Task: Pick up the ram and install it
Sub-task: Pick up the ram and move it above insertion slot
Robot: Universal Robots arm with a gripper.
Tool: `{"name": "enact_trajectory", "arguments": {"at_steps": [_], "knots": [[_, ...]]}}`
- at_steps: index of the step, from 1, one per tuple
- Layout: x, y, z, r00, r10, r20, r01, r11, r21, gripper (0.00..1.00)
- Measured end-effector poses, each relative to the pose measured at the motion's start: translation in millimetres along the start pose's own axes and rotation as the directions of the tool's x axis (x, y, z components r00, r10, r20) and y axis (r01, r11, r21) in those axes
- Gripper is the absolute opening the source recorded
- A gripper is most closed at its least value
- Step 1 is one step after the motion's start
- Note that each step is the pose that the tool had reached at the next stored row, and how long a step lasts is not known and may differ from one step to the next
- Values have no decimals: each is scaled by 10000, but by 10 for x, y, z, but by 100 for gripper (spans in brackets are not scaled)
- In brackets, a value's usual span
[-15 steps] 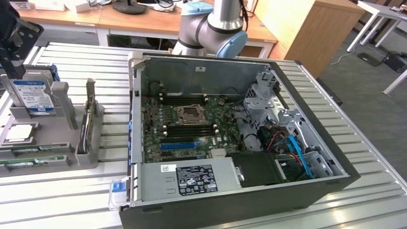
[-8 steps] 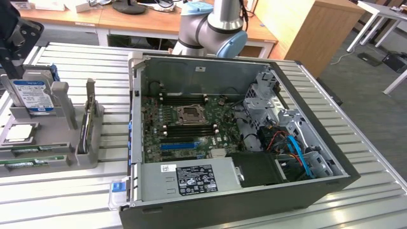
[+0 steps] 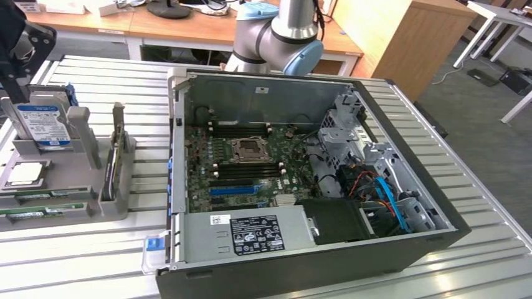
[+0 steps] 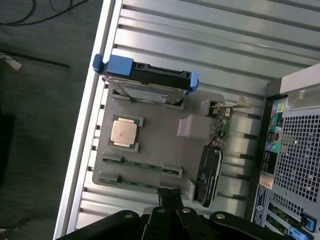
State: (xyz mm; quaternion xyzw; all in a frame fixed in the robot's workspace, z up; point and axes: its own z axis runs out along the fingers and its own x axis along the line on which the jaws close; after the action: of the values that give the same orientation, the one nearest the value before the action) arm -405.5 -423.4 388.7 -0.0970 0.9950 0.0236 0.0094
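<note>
Two ram sticks (image 4: 142,165), thin green boards, lie side by side in clips on the grey holder tray (image 4: 160,140). In the exterior view the ram (image 3: 40,212) is at the tray's near edge, at the exterior view's left. My gripper (image 4: 170,196) hangs above the tray's ram side with its dark fingers together and nothing between them. It appears in the exterior view as a dark shape (image 3: 14,75) at the far left, over the tray's back. The open computer case (image 3: 179,156) shows the motherboard with black memory slots (image 3: 249,167) beside the processor socket (image 3: 249,149).
The tray also carries a blue-labelled hard drive (image 3: 43,124) standing upright, a loose processor (image 3: 25,173) and a dark card on edge (image 3: 112,168). The arm's base (image 3: 278,43) stands behind the case. Everything rests on a slatted metal table (image 3: 83,249).
</note>
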Motion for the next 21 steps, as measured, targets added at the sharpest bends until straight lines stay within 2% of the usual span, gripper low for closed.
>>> {"name": "enact_trajectory", "arguments": {"at_steps": [5,8,11,16,21], "knots": [[0,0,3,9960,-897,-40,897,9960,-23,11],[0,0,5,9894,-1448,-63,1448,9895,-39,11],[0,0,7,9802,-1979,-85,1978,9802,-55,11],[0,0,10,9582,-2860,-119,2859,9582,-85,11],[0,0,13,9282,-3718,-150,3717,9283,-119,11]]}}
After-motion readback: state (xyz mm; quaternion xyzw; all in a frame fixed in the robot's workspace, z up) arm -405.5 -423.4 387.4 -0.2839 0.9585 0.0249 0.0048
